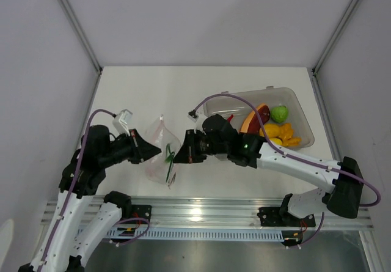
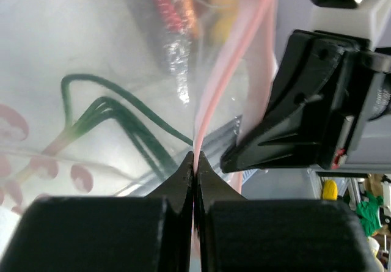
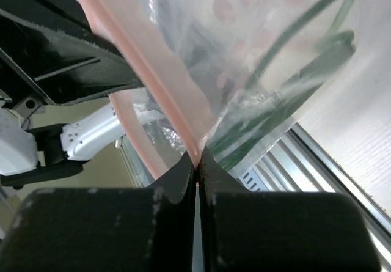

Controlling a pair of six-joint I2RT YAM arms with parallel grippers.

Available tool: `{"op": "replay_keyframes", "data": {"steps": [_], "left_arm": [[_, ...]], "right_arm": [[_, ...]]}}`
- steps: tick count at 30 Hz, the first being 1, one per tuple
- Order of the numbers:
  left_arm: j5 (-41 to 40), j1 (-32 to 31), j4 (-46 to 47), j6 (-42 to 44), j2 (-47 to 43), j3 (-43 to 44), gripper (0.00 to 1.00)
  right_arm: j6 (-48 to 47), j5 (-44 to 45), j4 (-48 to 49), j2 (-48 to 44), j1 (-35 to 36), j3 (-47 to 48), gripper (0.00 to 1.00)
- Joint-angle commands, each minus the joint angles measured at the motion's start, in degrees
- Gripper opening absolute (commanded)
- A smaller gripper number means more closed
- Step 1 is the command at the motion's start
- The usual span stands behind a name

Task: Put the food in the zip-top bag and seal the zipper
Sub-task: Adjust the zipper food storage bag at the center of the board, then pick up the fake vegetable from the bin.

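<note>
The clear zip-top bag (image 1: 160, 153) hangs between my two grippers above the table. My left gripper (image 1: 154, 151) is shut on its pinkish-red zipper strip (image 2: 221, 82) from the left. My right gripper (image 1: 173, 157) is shut on the same strip (image 3: 143, 82) from the right. The green scallion (image 2: 113, 116) lies inside the bag; it also shows in the right wrist view (image 3: 287, 52). A red chili (image 2: 168, 6) is blurred in the left wrist view; whether it is in the bag I cannot tell. The purple and orange piece (image 1: 255, 119), green round fruit (image 1: 280, 113) and yellow-orange fruit (image 1: 278, 132) lie in the grey bin (image 1: 302, 116).
The grey translucent bin stands at the back right of the table. An aluminium rail (image 1: 208, 214) runs along the table's near edge between the arm bases. White walls close the sides and back.
</note>
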Motion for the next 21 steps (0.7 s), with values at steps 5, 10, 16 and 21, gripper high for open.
{"op": "replay_keyframes", "data": {"steps": [5,10,16,21], "left_arm": [[-7.2,-0.3,-4.0,3.2,-4.4,9.3,0.01],[-7.4,-0.3,-4.3,3.5,-4.6,8.4,0.01],[-4.4,-0.3,-0.5,2.3,-3.8,2.9,0.01],[-6.8,-0.3,-0.5,3.1,-2.9,2.6,0.01]], "right_arm": [[-5.6,0.2,-4.9,-1.4,0.1,5.7,0.00],[-7.7,1.8,-7.6,-2.7,-0.9,4.6,0.10],[-9.6,3.4,-9.9,-2.9,-1.2,4.0,0.30],[-12.4,4.8,-12.3,-6.7,-1.4,5.3,0.60]]}}
